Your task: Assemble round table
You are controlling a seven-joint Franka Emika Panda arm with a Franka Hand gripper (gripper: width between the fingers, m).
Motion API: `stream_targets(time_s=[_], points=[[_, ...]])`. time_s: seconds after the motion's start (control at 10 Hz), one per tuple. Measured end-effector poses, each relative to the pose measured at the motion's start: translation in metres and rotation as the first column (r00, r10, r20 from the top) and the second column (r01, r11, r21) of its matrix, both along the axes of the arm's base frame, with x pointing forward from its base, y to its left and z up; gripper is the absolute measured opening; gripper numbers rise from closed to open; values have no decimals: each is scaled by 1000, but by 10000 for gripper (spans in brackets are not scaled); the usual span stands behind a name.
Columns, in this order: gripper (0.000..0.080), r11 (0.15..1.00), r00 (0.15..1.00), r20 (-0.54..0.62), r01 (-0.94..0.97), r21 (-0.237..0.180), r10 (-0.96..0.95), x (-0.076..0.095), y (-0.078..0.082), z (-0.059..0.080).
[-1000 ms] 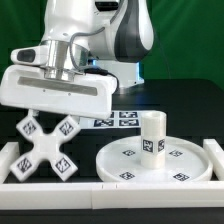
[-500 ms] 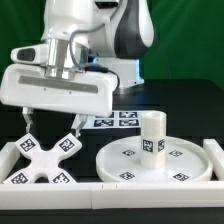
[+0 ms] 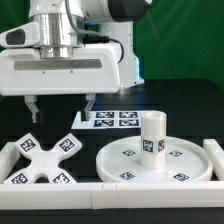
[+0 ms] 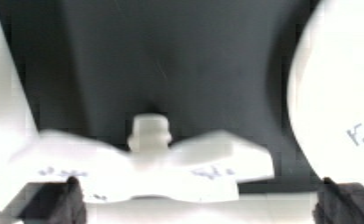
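Observation:
The round white disc lies flat at the exterior view's right, with tags on its top. The short tagged leg stands upright on its middle. A white cross-shaped tagged part lies on the table at the exterior view's left. My gripper hangs open and empty above the cross part, clear of it. In the wrist view the gripper is open over the blurred cross part, whose short peg points away. The disc's edge shows at one side.
The marker board lies behind the cross part. Long white border rails run along the front, the exterior view's left and right, fencing in the parts.
The gripper has let go of the cross part, opened and lifted up and aside. The cross part now lies lower on the table. Disc and leg have not moved.

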State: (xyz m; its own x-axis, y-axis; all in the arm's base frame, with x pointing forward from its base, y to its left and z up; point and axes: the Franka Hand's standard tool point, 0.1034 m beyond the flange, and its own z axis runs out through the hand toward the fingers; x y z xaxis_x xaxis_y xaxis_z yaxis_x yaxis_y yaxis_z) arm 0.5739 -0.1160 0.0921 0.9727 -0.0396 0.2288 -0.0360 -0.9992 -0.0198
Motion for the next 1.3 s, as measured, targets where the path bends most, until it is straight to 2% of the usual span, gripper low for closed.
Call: stream_targets(time_s=[0.1,0.2,0.5,0.6,0.8,1.0,1.1,1.2,1.3], points=[[649,1000,1000,5,-8,-6,8,15,0,4],[649,1000,1000,10,-9,-7,9,19,0,4],[649,1000,1000,-3,-11,-3,11,17,0,1],[649,1000,998,-67,-7,27,9,14,0,-3],[649,998,991,-134,6,64,3,31,2,13],[649,993,941,-338,4,114,35,36,8,13],[649,991,917,-398,16,134,39,39,11,13],[649,989,901,-431,14,146,51,39,13,12],[649,985,866,-495,16,169,71,32,18,11]])
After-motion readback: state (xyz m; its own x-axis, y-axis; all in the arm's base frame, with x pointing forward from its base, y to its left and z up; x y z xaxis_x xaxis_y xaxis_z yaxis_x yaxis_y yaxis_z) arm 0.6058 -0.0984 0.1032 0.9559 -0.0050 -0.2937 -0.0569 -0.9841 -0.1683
